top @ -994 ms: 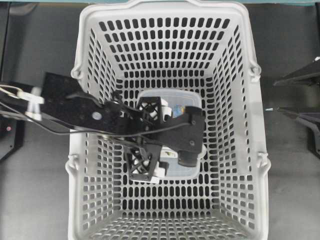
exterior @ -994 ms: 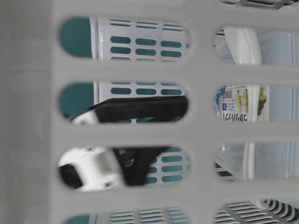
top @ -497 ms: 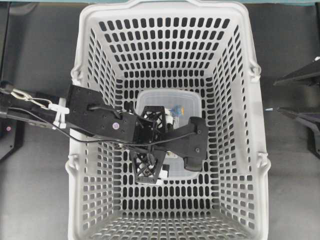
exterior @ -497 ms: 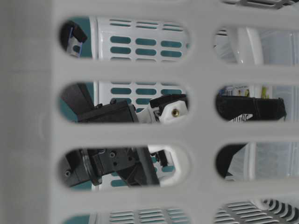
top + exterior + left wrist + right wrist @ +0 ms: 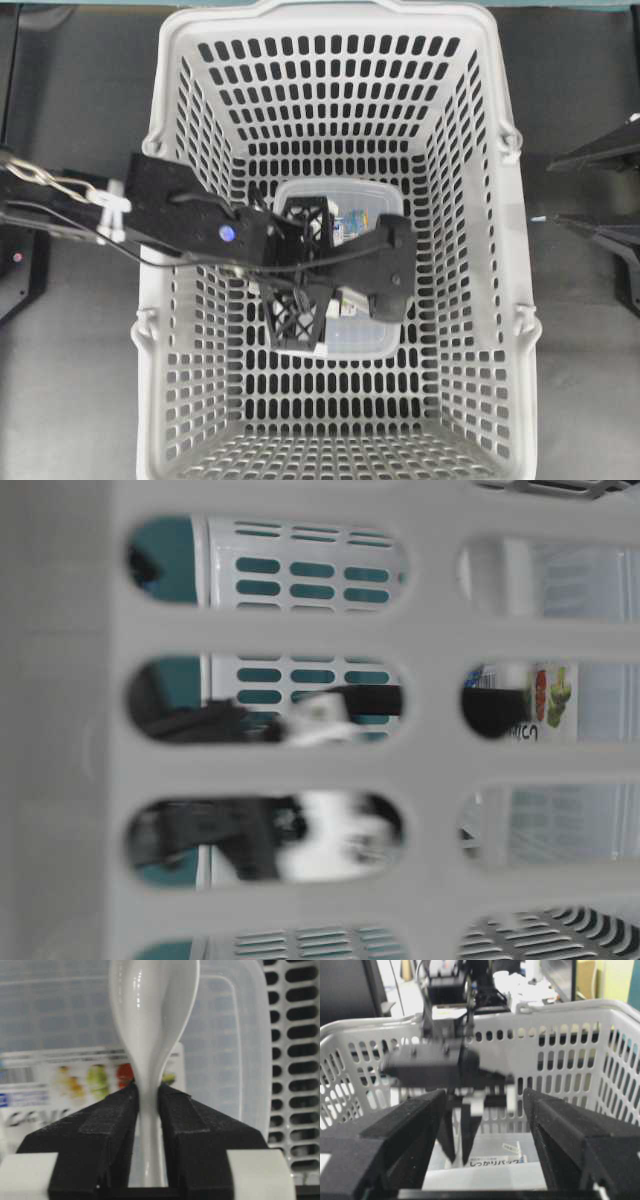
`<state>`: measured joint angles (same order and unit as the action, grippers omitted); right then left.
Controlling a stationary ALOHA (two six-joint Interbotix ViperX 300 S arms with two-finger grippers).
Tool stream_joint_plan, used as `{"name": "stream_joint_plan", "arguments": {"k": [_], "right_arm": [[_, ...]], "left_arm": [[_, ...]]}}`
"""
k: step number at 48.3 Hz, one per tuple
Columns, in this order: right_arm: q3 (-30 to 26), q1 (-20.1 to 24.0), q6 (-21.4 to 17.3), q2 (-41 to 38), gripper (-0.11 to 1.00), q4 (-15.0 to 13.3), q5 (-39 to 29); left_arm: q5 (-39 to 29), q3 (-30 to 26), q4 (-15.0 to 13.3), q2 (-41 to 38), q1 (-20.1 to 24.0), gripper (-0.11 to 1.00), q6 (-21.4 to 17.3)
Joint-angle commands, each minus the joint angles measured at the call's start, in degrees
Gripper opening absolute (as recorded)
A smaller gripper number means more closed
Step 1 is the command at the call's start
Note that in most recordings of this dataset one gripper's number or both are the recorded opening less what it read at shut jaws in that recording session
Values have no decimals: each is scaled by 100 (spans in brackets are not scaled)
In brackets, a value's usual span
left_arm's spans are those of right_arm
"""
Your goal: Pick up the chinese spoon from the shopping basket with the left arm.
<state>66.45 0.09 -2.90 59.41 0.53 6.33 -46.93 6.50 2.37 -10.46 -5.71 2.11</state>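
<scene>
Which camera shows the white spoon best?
The left wrist view. The spoon fills it, its handle pinched by the left gripper, in front of a clear container. Overhead, the arm hides the spoon. The table-level view gives only a white blur behind the basket wall. In the right wrist view I cannot pick it out.

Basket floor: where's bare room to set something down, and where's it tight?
Free: shopping basket floor along the near wall and a strip by the far wall. Crowded: the middle, where the lidded container lies under the left hand gripping the chinese spoon.
</scene>
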Motion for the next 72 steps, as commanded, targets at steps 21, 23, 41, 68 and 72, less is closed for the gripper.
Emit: {"name": "stream_joint_plan", "arguments": {"k": [21,23,41,68,72], "right_arm": [[-105,0,-18,-35,61,18,26],[-114,0,-18,-35,61,18,26],[-105,0,-18,-35,61,18,26],[-105,0,-18,-35,61,18,44],[-105,0,-18,-35,61,18,44]], "left_arm": [[-2654,-2417,18,431,-114,13,44],[-2681,-2487,18,404,-114,13,44],[-2707,-2496,18,369,-114,13,53],[-2681,-2452,18,343,-97,13,308],[-2681,-2461,18,334,-97,13,316]]}}
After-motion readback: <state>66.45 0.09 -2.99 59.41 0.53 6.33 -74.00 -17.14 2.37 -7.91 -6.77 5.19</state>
